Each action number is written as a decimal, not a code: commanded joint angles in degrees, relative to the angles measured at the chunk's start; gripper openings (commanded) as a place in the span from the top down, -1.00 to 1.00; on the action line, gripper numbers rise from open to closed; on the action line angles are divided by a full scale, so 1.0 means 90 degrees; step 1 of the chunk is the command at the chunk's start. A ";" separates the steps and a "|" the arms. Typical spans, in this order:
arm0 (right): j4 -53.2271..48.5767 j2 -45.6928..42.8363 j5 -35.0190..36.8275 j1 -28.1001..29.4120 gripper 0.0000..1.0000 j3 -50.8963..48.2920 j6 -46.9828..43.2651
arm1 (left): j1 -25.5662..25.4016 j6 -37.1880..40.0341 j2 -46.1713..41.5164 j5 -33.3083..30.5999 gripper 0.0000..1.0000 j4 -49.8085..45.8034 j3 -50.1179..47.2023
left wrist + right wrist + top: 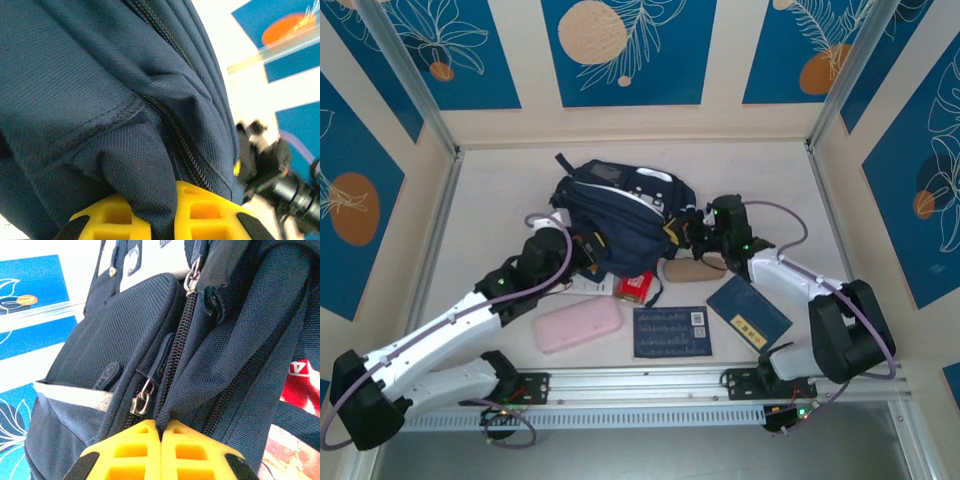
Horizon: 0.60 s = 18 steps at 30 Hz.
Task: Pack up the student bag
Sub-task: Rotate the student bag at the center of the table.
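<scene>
The student bag [615, 215], a navy backpack with white patches, lies at the middle of the table. My left gripper [582, 250] is at its near-left side. In the left wrist view its yellow fingers [200, 215] are shut on a fold of the bag's navy fabric [145, 165] beside a zipper line. My right gripper [688, 232] is at the bag's right side. In the right wrist view my right gripper [161, 432] is pinched shut on the fabric edge of a zipper opening of the bag [220, 350], just right of a metal zipper pull [141, 401].
In front of the bag lie a pink case [578, 324], a blue printed book [670, 331], a navy booklet [748, 311], a red box [636, 288] and a tan pouch [692, 269]. Walls close the table's left, far and right sides.
</scene>
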 commanded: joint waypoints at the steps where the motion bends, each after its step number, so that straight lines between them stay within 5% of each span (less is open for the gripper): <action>1: -0.1132 0.0231 -0.1126 -0.0489 1.00 0.1003 -0.1693 | -0.0398 0.1145 0.0311 0.1707 0.68 -0.0853 0.0920; 3: -0.1570 0.0440 -0.1731 -0.0788 1.00 0.1336 -0.2391 | -0.0422 0.1984 0.0568 0.2132 0.15 -0.1762 0.1475; 5: -0.1931 0.0616 -0.2176 -0.1020 1.00 0.1580 -0.2892 | -0.0419 0.2770 0.0712 0.2188 -0.16 -0.2691 0.2062; 9: -0.3109 0.0983 -0.2670 -0.1189 1.00 0.2305 -0.4228 | -0.0336 0.3827 0.0833 0.1237 -0.75 -0.4050 0.3131; 13: -0.3989 0.1153 -0.2596 -0.1201 1.00 0.2837 -0.5144 | 0.0305 0.3519 0.1299 0.0118 -0.77 -0.4695 0.3608; 18: -0.4127 0.1188 -0.2484 -0.1229 1.00 0.2920 -0.5366 | 0.1576 0.2915 0.1622 0.0293 -0.73 -0.4357 0.3105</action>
